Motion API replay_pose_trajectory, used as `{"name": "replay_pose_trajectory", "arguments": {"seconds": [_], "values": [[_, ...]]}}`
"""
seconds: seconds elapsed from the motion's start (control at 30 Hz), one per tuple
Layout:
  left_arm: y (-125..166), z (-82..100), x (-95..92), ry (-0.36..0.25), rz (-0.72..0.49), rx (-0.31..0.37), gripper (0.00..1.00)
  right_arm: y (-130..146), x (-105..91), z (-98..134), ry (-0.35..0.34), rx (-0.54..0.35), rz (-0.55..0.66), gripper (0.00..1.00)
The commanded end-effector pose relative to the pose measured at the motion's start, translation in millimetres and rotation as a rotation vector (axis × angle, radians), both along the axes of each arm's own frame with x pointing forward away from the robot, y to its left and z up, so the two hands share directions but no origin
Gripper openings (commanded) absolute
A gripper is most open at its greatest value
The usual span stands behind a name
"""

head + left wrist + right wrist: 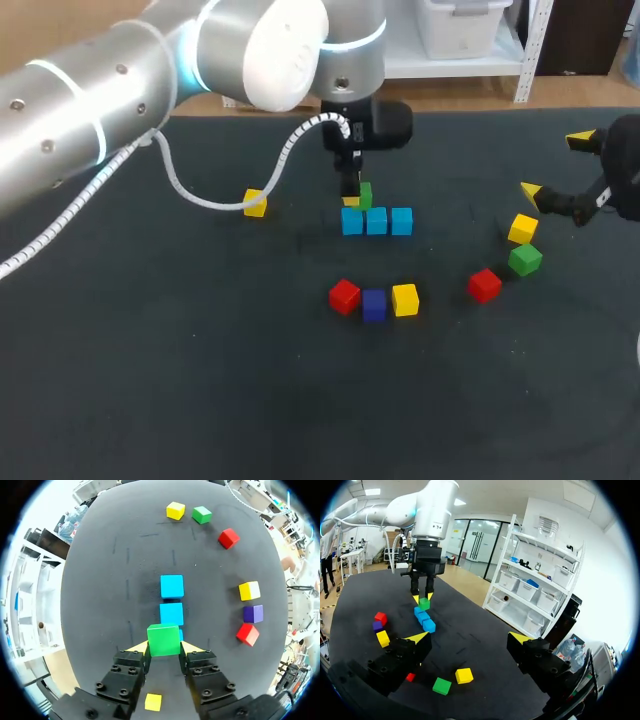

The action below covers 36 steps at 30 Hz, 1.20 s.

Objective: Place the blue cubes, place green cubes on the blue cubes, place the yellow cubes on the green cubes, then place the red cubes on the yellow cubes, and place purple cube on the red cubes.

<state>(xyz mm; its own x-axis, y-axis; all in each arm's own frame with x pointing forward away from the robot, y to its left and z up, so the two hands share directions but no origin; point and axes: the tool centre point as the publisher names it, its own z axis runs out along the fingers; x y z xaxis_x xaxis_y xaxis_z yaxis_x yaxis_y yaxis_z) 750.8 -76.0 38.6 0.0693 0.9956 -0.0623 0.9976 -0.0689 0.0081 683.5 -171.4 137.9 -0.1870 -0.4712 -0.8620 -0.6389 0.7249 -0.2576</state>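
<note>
Left gripper (164,648) is clamping the green cube (163,639) from both sides, holding it just above the end one of the blue cubes (171,613), evidently for stacking. Right gripper (470,638) is standing empty, fingers apart, near a loose yellow cube (464,675).

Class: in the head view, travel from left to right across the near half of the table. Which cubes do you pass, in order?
Red cube → purple cube → yellow cube → second red cube → loose green cube.
</note>
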Motion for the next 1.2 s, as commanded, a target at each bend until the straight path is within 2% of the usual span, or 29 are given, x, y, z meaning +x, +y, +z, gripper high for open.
{"name": "replay_pose_trajectory", "arguments": {"seconds": [0.03,0.67,1.2], "values": [[-1.6,-0.4,-0.2,0.004,-0.004,0.001,0.00,0.8,-0.1,-0.1,0.000,-0.003,-0.003,1.00],[2.6,-11.7,-3.9,0.024,0.007,0.015,0.00,0.8,-0.1,-0.1,0.000,-0.003,-0.003,1.00],[0.2,-12.1,-7.0,0.030,0.000,0.007,0.00,0.8,-0.1,-0.1,0.000,-0.003,-0.003,1.00]]}}
